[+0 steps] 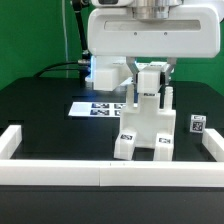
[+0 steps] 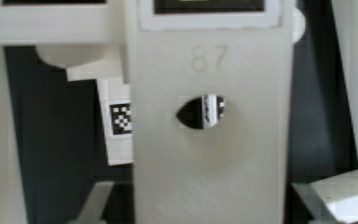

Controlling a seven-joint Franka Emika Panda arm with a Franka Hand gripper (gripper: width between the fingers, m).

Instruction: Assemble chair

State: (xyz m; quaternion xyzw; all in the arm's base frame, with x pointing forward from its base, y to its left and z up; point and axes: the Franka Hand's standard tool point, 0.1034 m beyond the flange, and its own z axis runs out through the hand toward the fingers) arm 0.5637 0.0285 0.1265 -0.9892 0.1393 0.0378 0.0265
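claw (image 1: 152,78): closed, gripping chair (image 1: 140,130) top piece | chair: upright on tabletop (image 1: 40,100), beside edge rail (image 1: 60,172)

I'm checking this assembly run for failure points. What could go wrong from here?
1. The gripper is shut on only the top of the upright chair part, which may pivot or slip.
2. A small tagged piece stands close on the exterior view's right; a sideways move might knock it.
3. The front rail lies near the part's feet; they could catch on it.
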